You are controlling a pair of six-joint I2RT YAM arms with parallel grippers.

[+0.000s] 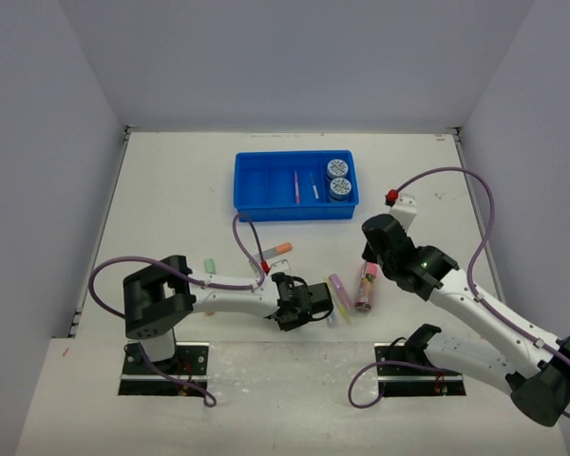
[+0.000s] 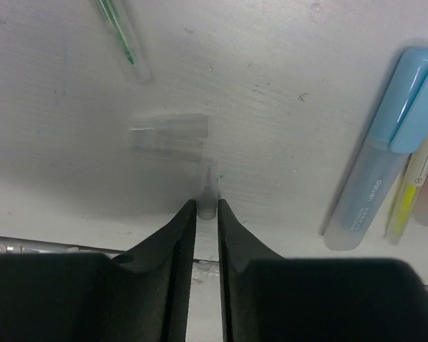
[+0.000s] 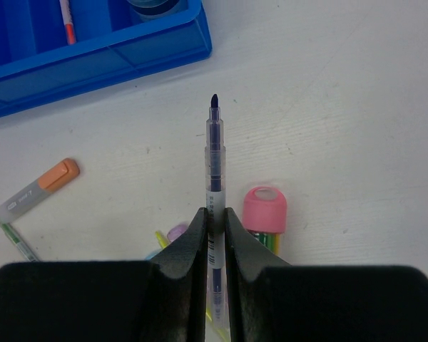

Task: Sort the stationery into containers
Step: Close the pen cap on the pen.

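My right gripper (image 3: 214,211) is shut on a thin dark-blue pen (image 3: 214,153), held above the table with its bare tip towards the blue tray (image 3: 93,60). From above, this gripper (image 1: 368,255) hangs over the pink patterned tube (image 1: 366,287). The tray (image 1: 252,185) holds two patterned discs (image 1: 338,178) and thin pens (image 1: 295,186). Low over the table, my left gripper (image 2: 207,208) has its fingertips pinched on the narrow end of a clear plastic cap (image 2: 168,133), which looks blurred. A blue marker (image 2: 374,185) lies to its right.
An orange marker (image 1: 277,251), a green marker (image 1: 210,264) and a purple marker (image 1: 339,286) lie loose on the table. A thin green pen (image 2: 121,32) and a yellow pen (image 2: 399,206) lie near my left gripper (image 1: 321,307). Cables arc over both arms.
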